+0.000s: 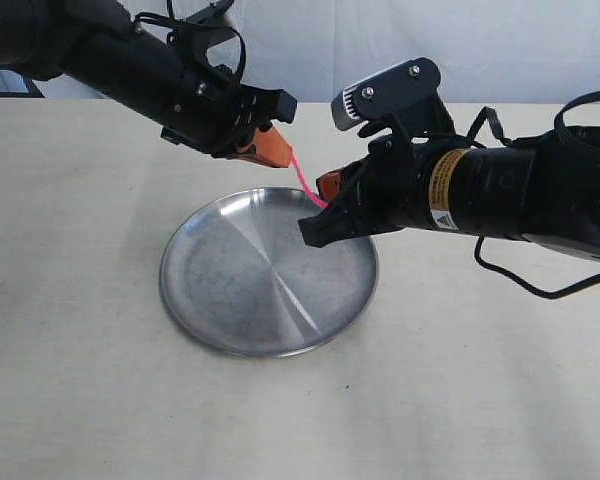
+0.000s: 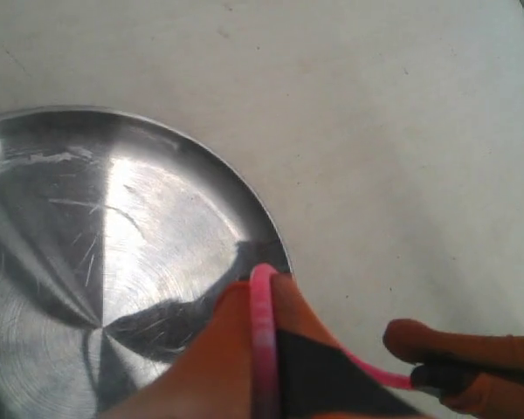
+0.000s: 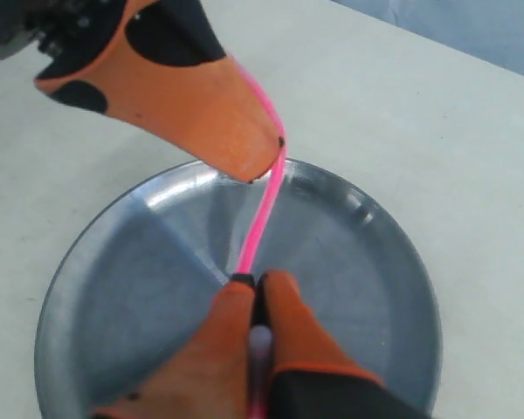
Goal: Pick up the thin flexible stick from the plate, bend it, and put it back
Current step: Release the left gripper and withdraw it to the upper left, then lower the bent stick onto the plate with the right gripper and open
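The thin pink stick hangs in the air above the far rim of the silver plate, held at both ends. My left gripper is shut on its upper end; in the left wrist view the stick runs between the orange fingers and curves off toward the other gripper's fingertips. My right gripper is shut on the lower end. In the right wrist view the stick rises from my closed jaws to the left gripper's orange finger, over the plate.
The plate lies on a pale cream table and holds nothing. A black cable loops below the right arm. A light wall stands behind the table.
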Available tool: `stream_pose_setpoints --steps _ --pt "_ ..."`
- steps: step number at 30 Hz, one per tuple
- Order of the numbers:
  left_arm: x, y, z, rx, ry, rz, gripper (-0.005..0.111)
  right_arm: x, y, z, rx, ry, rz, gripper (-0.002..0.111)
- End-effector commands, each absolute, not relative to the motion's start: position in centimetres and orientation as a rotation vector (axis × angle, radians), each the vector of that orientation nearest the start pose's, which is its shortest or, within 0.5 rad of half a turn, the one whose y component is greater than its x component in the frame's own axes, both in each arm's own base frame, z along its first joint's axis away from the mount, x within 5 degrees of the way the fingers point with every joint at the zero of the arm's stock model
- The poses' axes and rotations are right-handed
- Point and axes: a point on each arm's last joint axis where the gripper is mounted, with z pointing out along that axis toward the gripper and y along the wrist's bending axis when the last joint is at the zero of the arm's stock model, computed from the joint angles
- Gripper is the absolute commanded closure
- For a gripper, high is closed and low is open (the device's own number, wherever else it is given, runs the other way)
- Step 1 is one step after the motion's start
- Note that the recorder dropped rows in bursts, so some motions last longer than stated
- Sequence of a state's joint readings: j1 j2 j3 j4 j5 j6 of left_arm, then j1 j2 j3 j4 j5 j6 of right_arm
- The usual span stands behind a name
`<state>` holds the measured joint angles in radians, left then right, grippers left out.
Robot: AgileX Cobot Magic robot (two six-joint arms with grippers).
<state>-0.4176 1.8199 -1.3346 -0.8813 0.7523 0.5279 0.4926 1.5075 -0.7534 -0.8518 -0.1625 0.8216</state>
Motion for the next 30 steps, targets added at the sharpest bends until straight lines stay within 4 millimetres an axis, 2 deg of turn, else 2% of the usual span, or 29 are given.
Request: stream_pose_setpoints --steps 1,4,7,12,16,19,24,28,30 --pt "34.6 -19.7 24.8 0.477 2.47 -0.859 0.107 26.4 15.6 21.7 -0.639 2.072 0.401 0.109" --pt "34.5 -19.6 24.7 0.502 2.488 -0.835 0.105 26.4 15.6 21.8 -0.622 2.078 0.41 0.109" --pt "34.2 -19.5 24.5 0.518 2.52 -0.829 0.096 26.4 15.6 21.8 -0.59 2.087 0.424 0.109" --pt "33.8 -19.5 24.3 0.558 2.555 -0.832 0.072 26.4 15.6 21.8 -0.582 2.09 0.426 0.109" --pt "34.1 -18.7 24.2 0.549 2.579 -0.771 0.058 26.4 15.6 21.8 -0.582 2.09 0.426 0.109" --pt "34.7 -16.9 24.4 0.481 2.594 -0.725 0.056 26.6 15.7 21.0 -0.56 2.121 0.433 0.109" --pt "35.9 -12.1 26.0 0.318 2.573 -0.673 0.056 27.4 16.5 17.8 -0.562 2.202 0.469 0.109" --pt "36.1 -8.0 27.4 0.197 2.564 -0.652 0.056 29.0 17.4 16.1 -0.497 2.245 0.503 0.109" --pt "36.0 -6.3 28.1 0.144 2.555 -0.647 0.056 29.9 17.9 16.0 -0.472 2.231 0.52 0.109"
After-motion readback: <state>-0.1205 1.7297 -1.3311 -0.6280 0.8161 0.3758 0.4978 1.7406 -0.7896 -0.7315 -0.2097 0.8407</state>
